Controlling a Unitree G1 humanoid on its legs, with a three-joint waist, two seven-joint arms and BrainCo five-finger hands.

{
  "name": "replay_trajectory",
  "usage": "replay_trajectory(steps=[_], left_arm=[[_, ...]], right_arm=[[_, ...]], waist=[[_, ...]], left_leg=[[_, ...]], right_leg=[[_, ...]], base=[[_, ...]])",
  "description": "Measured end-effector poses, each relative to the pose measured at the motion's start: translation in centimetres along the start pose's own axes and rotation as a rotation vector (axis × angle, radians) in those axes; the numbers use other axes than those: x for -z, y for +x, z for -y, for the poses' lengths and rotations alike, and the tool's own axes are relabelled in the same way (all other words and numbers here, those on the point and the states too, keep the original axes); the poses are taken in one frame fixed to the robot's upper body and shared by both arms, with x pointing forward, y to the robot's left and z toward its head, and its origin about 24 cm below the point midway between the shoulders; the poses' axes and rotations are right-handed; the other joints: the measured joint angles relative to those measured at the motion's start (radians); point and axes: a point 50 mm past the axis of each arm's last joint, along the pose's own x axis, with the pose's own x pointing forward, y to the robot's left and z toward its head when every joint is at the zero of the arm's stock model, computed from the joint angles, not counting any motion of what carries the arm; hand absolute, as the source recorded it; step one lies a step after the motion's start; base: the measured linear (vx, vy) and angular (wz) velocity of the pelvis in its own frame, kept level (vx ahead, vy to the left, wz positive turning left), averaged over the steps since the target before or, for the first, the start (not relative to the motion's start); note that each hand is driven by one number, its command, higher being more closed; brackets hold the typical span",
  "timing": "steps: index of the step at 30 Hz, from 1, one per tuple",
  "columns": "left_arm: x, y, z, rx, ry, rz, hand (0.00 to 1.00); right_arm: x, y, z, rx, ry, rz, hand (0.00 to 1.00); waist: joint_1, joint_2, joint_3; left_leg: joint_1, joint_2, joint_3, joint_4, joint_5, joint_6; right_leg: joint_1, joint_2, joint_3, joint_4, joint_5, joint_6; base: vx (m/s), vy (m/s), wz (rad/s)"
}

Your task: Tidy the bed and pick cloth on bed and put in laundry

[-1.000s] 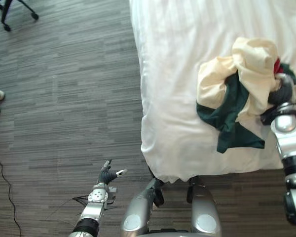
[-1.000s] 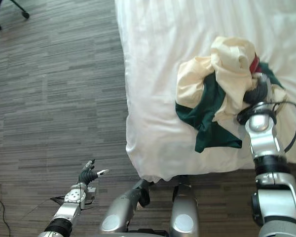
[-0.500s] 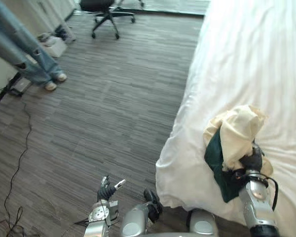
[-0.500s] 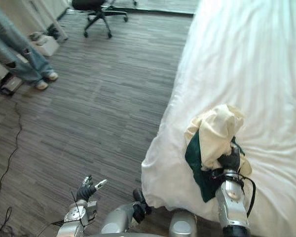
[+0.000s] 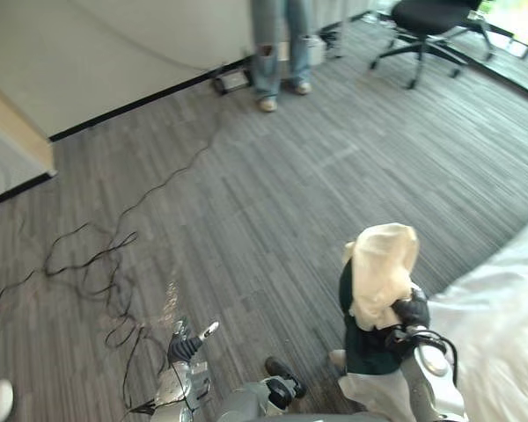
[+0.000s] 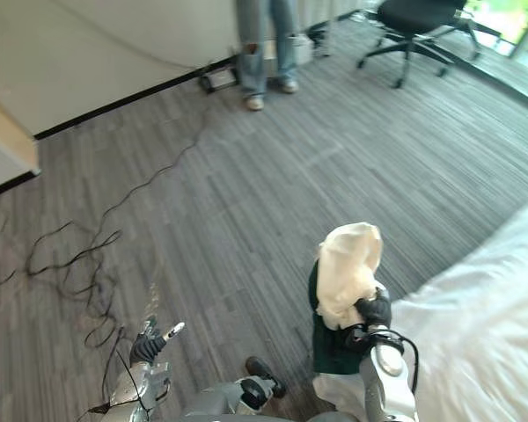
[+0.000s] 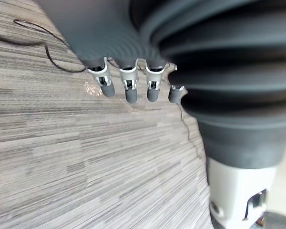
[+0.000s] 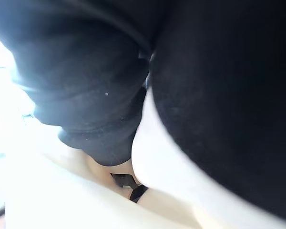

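A bundle of cream cloth (image 5: pixel 380 272) and dark green cloth (image 5: pixel 361 338) hangs in the air above the grey floor, just off the bed's corner. My right hand (image 5: pixel 411 312) is curled into the bundle from below and holds it up; in the right wrist view the cream cloth (image 8: pixel 62 191) and the hand's own black fingers are close to the camera. The white bed (image 5: pixel 502 308) lies at the lower right. My left hand (image 5: pixel 187 345) hangs low at the lower left over the floor, its fingers (image 7: pixel 128 88) relaxed and holding nothing.
A person's legs (image 5: pixel 277 44) stand by the far wall. A black office chair (image 5: pixel 431 18) is at the top right. Loose black cables (image 5: pixel 97 255) trail over the floor at the left. A wooden unit (image 5: pixel 9 132) stands at the far left.
The whole view has swung from the bed toward the room. The cloth bundle has come off the mattress in my right hand and now hangs beside the bed. The left hand stays low.
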Motion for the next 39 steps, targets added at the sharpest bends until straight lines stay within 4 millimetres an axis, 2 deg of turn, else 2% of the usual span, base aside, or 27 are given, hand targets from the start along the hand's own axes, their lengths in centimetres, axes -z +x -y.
replay_trajectory(steps=[2, 3, 4, 5, 6, 7, 8, 11, 12, 14, 15, 16, 18, 19, 21, 22, 23, 24, 25, 26, 32, 36, 39], left_arm=[[-0.5, 0.3, -0.8, -0.011, 0.020, 0.023, 0.00], [-0.7, 0.4, -1.1, -0.016, 0.027, 0.027, 0.00], [-0.7, 0.4, -1.1, -0.012, 0.029, 0.028, 0.00], [-0.6, 0.5, -1.0, -0.015, 0.028, 0.024, 0.00], [0.0, 0.6, -1.3, -0.029, 0.026, -0.003, 0.00], [0.1, 0.9, -1.7, -0.037, 0.040, -0.009, 0.00], [0.8, 1.3, -0.8, -0.012, 0.046, -0.049, 0.00], [1.9, 0.8, 0.5, 0.012, 0.007, -0.093, 0.00], [2.7, 0.3, 0.6, 0.008, -0.009, -0.121, 0.00], [3.9, -0.6, 0.2, -0.024, -0.044, -0.164, 0.00], [4.7, -0.9, 0.8, -0.026, -0.074, -0.199, 0.00], [5.1, -1.4, 1.3, -0.028, -0.125, -0.209, 0.00], [5.1, -1.7, 2.1, -0.034, -0.193, -0.205, 0.00], [4.8, -1.5, 2.4, -0.030, -0.216, -0.196, 0.00], [4.6, -1.5, 1.8, -0.063, -0.249, -0.184, 0.00], [4.5, -1.5, 1.5, -0.076, -0.258, -0.180, 0.00], [4.5, -1.5, 1.5, -0.076, -0.258, -0.177, 0.00], [4.5, -1.5, 1.6, -0.072, -0.256, -0.177, 0.00], [4.7, -1.5, 1.5, -0.068, -0.247, -0.187, 0.00], [5.6, -1.1, 1.3, 0.000, -0.106, -0.240, 0.00], [5.9, -1.2, 1.3, -0.003, -0.101, -0.251, 0.00], [7.8, -1.3, 1.0, -0.018, -0.061, -0.351, 0.00], [8.6, -1.2, 0.6, -0.038, -0.040, -0.401, 0.00]], right_arm=[[0.6, -0.3, -0.6, -0.009, 0.013, -0.018, 1.00], [0.8, -0.4, -0.6, -0.008, 0.013, -0.024, 1.00], [1.0, -0.5, -0.5, -0.003, 0.013, -0.031, 1.00], [1.3, -0.6, -0.5, 0.000, 0.013, -0.043, 1.00], [1.8, -0.7, -1.0, 0.002, 0.040, -0.060, 1.00], [2.2, -1.0, -1.4, 0.005, 0.066, -0.065, 1.00], [3.5, -1.8, -1.1, 0.031, 0.077, -0.119, 1.00], [5.6, -3.0, -0.6, 0.075, 0.077, -0.211, 1.00], [6.2, -3.3, -0.7, 0.095, 0.087, -0.233, 1.00], [6.9, -3.8, -1.2, 0.101, 0.089, -0.263, 1.00], [7.1, -3.8, -0.9, 0.108, 0.078, -0.274, 1.00], [7.1, -3.6, -0.7, 0.117, 0.065, -0.276, 1.00], [6.7, -3.2, -0.9, 0.114, 0.062, -0.262, 1.00], [6.6, -3.0, -1.2, 0.104, 0.061, -0.256, 1.00], [6.7, -3.0, -1.4, 0.097, 0.062, -0.260, 1.00], [6.6, -2.8, -1.5, 0.094, 0.061, -0.254, 1.00], [6.5, -2.7, -1.4, 0.093, 0.057, -0.253, 1.00], [6.6, -2.5, -1.3, 0.092, 0.047, -0.259, 1.00], [7.0, -2.4, -1.2, 0.095, 0.037, -0.279, 1.00], [9.5, -2.8, 0.5, 0.149, -0.036, -0.426, 1.00], [9.8, -3.0, 0.7, 0.158, -0.035, -0.436, 1.00], [11.5, -4.1, 2.3, 0.227, -0.026, -0.523, 1.00], [12.5, -4.6, 3.3, 0.294, 0.016, -0.580, 1.00]], waist=[[-0.004, -0.005, 0.000], [-0.007, -0.011, 0.000], [-0.010, -0.013, 0.000], [-0.022, -0.007, 0.000], [-0.040, -0.026, 0.006], [-0.059, -0.047, 0.015], [-0.069, -0.066, 0.036], [-0.070, -0.068, 0.043], [-0.060, -0.076, 0.040], [-0.039, -0.112, 0.024], [-0.037, -0.096, 0.012], [-0.015, -0.065, -0.005], [0.003, -0.048, -0.007], [0.003, -0.065, 0.005], [0.017, -0.075, 0.010], [0.027, -0.084, 0.010], [0.030, -0.083, 0.009], [0.026, -0.069, 0.007], [0.026, -0.069, 0.004], [-0.027, -0.085, 0.020], [-0.026, -0.084, 0.021], [-0.026, -0.081, 0.024], [-0.026, -0.081, 0.042]], left_leg=[[0.056, -0.043, -0.139, -0.045, 0.017, 0.018], [0.080, -0.071, -0.221, -0.053, 0.022, 0.011], [0.089, -0.083, -0.264, -0.058, 0.021, 0.009], [0.111, -0.088, -0.309, -0.092, -0.048, -0.050], [0.113, -0.057, -0.196, -0.039, -0.163, -0.152], [0.094, 0.018, -0.084, 0.060, -0.185, -0.027], [0.127, 0.000, -0.155, 0.076, -0.130, -0.014], [0.185, -0.020, -0.310, 0.060, -0.127, -0.018], [0.222, -0.036, -0.359, 0.049, -0.130, -0.033], [0.277, -0.079, -0.404, 0.046, -0.150, -0.071], [0.302, -0.070, -0.423, 0.050, -0.156, -0.096], [0.298, -0.054, -0.440, 0.082, -0.146, -0.114], [0.243, -0.046, -0.435, 0.205, -0.146, -0.123], [0.172, -0.012, -0.371, 0.356, -0.178, -0.174], [0.125, 0.103, -0.215, 0.488, -0.203, -0.178], [0.107, 0.165, -0.127, 0.482, -0.211, -0.187], [0.106, 0.193, -0.086, 0.414, -0.207, -0.195], [0.110, 0.221, -0.043, 0.258, -0.169, -0.203], [0.126, 0.204, -0.037, 0.222, -0.159, -0.176], [0.252, 0.095, -0.150, -0.106, -0.010, -0.204], [0.254, 0.096, -0.144, -0.105, -0.010, -0.204], [0.256, 0.099, -0.134, -0.101, -0.013, -0.209], [0.261, 0.106, -0.126, -0.094, -0.019, -0.219]], right_leg=[[-0.063, 0.123, 0.242, 0.015, -0.066, 0.066], [-0.090, 0.159, 0.285, 0.016, -0.088, 0.073], [-0.111, 0.176, 0.301, 0.013, -0.096, 0.064], [-0.156, 0.235, 0.357, -0.024, -0.106, 0.059], [-0.193, 0.252, 0.430, -0.079, -0.115, 0.077], [-0.229, 0.267, 0.478, -0.106, -0.132, 0.112], [-0.257, 0.309, 0.652, -0.132, -0.140, 0.126], [-0.323, 0.400, 0.840, -0.137, -0.130, 0.131], [-0.344, 0.408, 0.860, -0.172, -0.086, 0.136], [-0.349, 0.388, 0.838, -0.297, 0.152, 0.093], [-0.332, 0.378, 0.814, -0.257, 0.151, 0.116], [-0.308, 0.363, 0.767, -0.283, 0.151, 0.112], [-0.234, 0.326, 0.706, -0.370, 0.148, 0.105], [-0.169, 0.297, 0.661, -0.437, 0.149, 0.105], [-0.087, 0.275, 0.597, -0.494, 0.150, 0.104], [-0.058, 0.255, 0.562, -0.508, 0.150, 0.105], [-0.051, 0.248, 0.542, -0.509, 0.149, 0.107], [-0.042, 0.250, 0.506, -0.510, 0.145, 0.121], [-0.035, 0.243, 0.498, -0.516, 0.143, 0.136], [-0.029, 0.285, 0.411, -0.690, 0.257, 0.131], [-0.030, 0.286, 0.415, -0.689, 0.257, 0.131], [-0.034, 0.286, 0.421, -0.678, 0.254, 0.131], [-0.067, 0.285, 0.439, -0.608, 0.214, 0.126]], base=[[0.17, 0.075, 2.07], [0.17, 0.032, 2.15], [0.16, 0.025, 2.14], [0.19, 0.016, 1.93], [0.23, -0.024, 2.24], [0.40, -0.105, 2.75], [0.36, -0.125, 2.54], [0.33, -0.046, 2.08], [0.35, -0.018, 1.70], [0.38, -0.046, 1.33], [0.37, -0.042, 1.05], [0.36, -0.032, 0.91], [0.35, 0.004, 1.01], [0.37, -0.002, 1.30], [0.26, 0.003, 1.12], [0.19, 0.041, 0.82], [0.19, 0.134, 0.75], [0.12, 0.147, 0.56], [0.09, 0.125, 0.41], [0.03, 0.036, 0.12], [0.00, 0.000, -0.01], [0.00, 0.000, -0.05], [-0.03, -0.024, -0.14]])
